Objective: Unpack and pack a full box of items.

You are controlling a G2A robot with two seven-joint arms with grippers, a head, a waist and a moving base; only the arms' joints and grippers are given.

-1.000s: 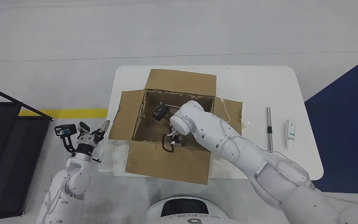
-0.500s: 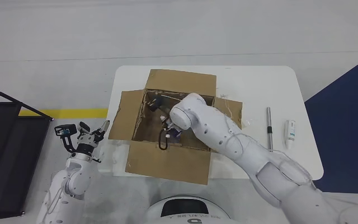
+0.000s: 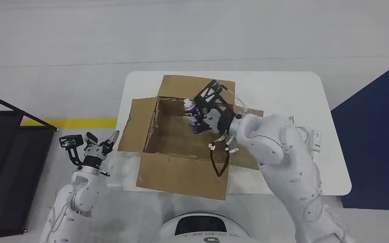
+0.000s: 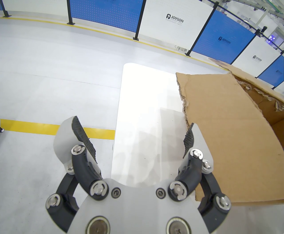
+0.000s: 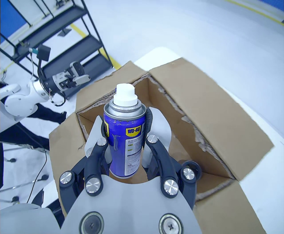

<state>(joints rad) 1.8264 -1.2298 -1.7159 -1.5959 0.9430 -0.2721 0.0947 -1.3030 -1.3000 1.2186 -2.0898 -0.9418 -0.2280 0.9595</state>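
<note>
Plainly, white table (image 3: 285,91) with box (image 3: 173,136) stands on pale floor (image 3: 182,30).

A white table (image 3: 279,91) with rounded corners stands on a pale grey floor (image 3: 182,30). A yellow line (image 3: 73,122) painted on the floor meets one side of the table. A black metal shelf rack (image 5: 73,47) stands near that line. Blue and white partition panels (image 4: 104,11) on black posts fence the room. A dark blue surface (image 3: 364,140), perhaps a panel or mat, lies beside the table's opposite side.
</note>
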